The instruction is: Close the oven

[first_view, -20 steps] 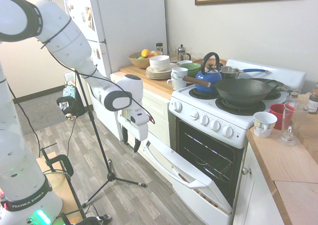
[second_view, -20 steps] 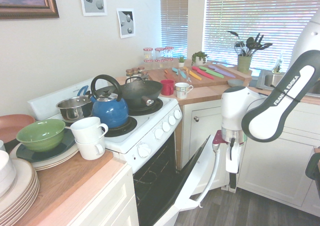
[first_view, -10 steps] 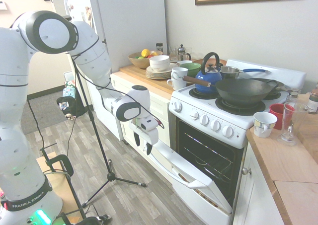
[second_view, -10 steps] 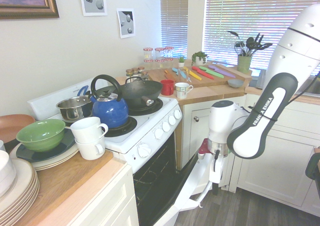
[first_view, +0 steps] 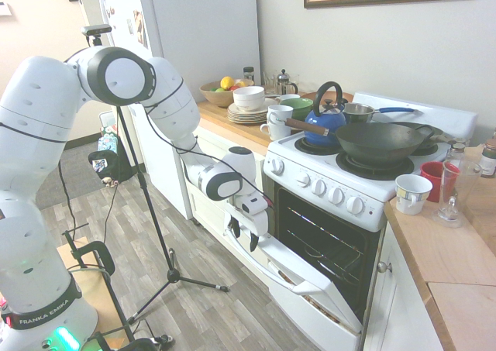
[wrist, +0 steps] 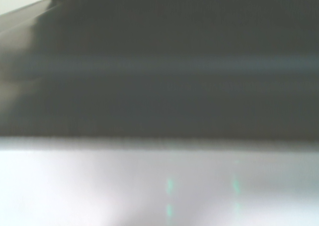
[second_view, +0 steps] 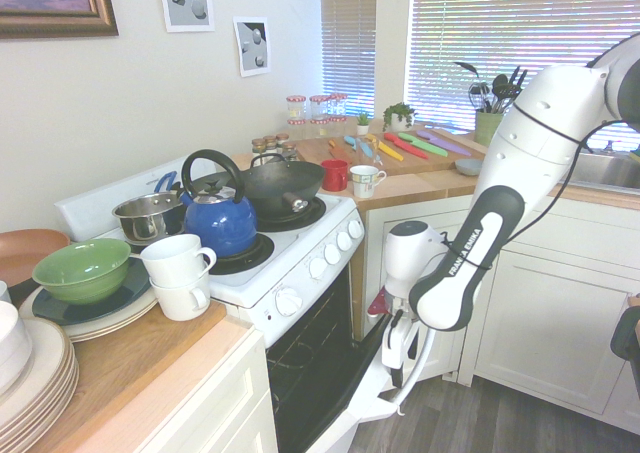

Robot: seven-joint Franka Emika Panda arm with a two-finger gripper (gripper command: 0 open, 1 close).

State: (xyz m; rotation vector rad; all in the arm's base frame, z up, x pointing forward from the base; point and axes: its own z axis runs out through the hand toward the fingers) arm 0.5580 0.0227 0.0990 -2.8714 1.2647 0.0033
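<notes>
The oven (first_view: 332,197) stands right of centre in the first exterior view, its drop-down door (first_view: 319,295) tilted partway open toward the bottom of the frame; the step in hand looks to be bringing the arm to that door, with the closing push yet to come. Smooth white enamel wraps the body, round white knobs (first_view: 318,187) line the front, and thin wire racks (first_view: 318,241) cross the dark cavity. The door is a flat slab with a bowed bar handle (first_view: 266,268), slim and rounded. At the door's upper far end the pincer (first_view: 244,235) hangs with its two dark, blunt fingers spread apart, grasping nothing that I can make out; whether it touches the door I cannot tell. The next move probably calls for steady pressure on the outer face, up and in toward the oven, rather than a grip; pressing too near the edge could let the fingers slip off. Above, on coiled black burners, sit a broad, dull-dark wok (first_view: 377,143) and a glossy blue kettle (first_view: 325,121), which a hard shove might rattle.
</notes>
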